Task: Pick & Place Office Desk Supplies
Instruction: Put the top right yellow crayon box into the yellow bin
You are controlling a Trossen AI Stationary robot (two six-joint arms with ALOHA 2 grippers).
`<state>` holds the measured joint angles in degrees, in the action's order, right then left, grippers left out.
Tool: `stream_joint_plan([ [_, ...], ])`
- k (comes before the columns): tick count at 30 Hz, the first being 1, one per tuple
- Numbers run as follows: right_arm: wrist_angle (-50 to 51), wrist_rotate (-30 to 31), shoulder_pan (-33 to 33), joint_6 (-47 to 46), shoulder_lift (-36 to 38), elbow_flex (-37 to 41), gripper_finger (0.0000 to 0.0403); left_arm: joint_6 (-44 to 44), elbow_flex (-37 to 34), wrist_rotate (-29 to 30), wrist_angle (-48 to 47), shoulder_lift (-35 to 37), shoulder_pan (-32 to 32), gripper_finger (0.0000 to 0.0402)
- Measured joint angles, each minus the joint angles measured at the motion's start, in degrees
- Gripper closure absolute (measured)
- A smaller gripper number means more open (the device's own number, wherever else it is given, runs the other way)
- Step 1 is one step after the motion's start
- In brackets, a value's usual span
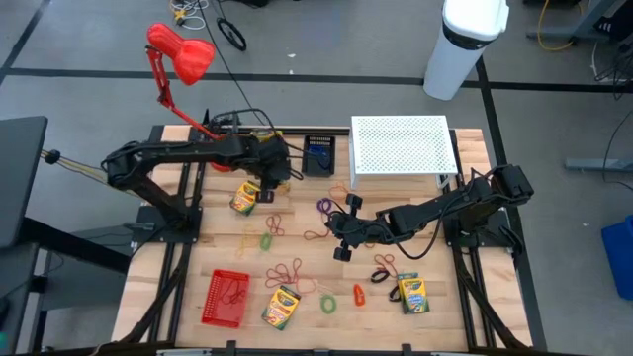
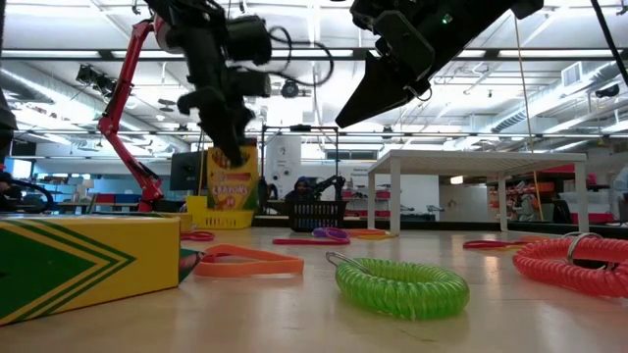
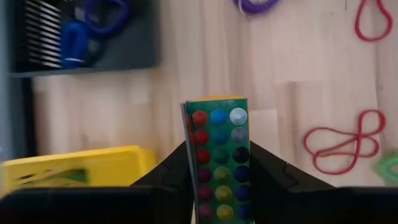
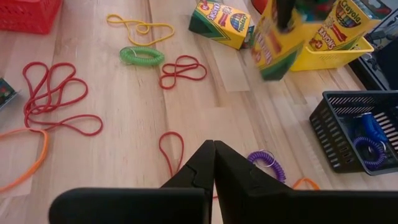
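My left gripper (image 1: 274, 170) is shut on a yellow-and-green crayon box (image 4: 272, 43) near the table's far edge, beside a yellow bin (image 4: 339, 53) that holds another crayon box. My right gripper (image 4: 213, 163) is shut and empty. It hovers over mid-table, above a red rubber band (image 4: 171, 149) and a purple coil (image 4: 268, 165). More crayon boxes lie flat on the table (image 1: 245, 198), (image 1: 281, 307), (image 1: 411, 294). Red rubber bands (image 1: 287, 272), a green coil (image 1: 327, 303) and an orange clip (image 1: 358, 294) lie on the wood. My left gripper pinches the crayon box between its two fingers (image 3: 177, 171), one on each opposite side of its narrow face printed with coloured dots (image 3: 219, 155). The fingers come from above, pointing down. The box hangs upright below them and appears clear of the table.
A black basket (image 1: 318, 155) with blue and purple coils stands at the far edge next to the white perforated riser (image 1: 401, 148). A red basket (image 1: 226, 297) sits near the front left. The red lamp (image 1: 183, 54) stands at the far left. Bare wood lies around mid-table (image 1: 307, 247).
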<state>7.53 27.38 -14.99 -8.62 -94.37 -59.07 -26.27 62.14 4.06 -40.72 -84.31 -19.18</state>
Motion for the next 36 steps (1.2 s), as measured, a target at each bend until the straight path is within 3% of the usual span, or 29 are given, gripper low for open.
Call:
stream_joint_plan([
  [5, -0.1, 0.0, 0.0, 0.0, 0.0, 0.0, 0.0384, -2.3, 2.4, 2.8, -2.8, 3.8, -1.1, 0.0288],
  [16, 0.0, 0.0, 0.0, 0.0, 0.0, 0.0, 0.0384, -8.2, 5.1, 5.0, -5.9, 4.2, -10.0, 0.0288],
  [28, 0.0, 0.0, 0.0, 0.1, 0.0, 0.0, 0.0384, -19.3, 5.1, 0.2, -3.5, 0.8, -19.7, 0.0287],
  [36, 0.0, 0.0, 0.0, 0.1, 0.0, 0.0, 0.0384, -20.6, 5.1, -3.1, -1.9, -2.3, -22.7, 0.0287],
])
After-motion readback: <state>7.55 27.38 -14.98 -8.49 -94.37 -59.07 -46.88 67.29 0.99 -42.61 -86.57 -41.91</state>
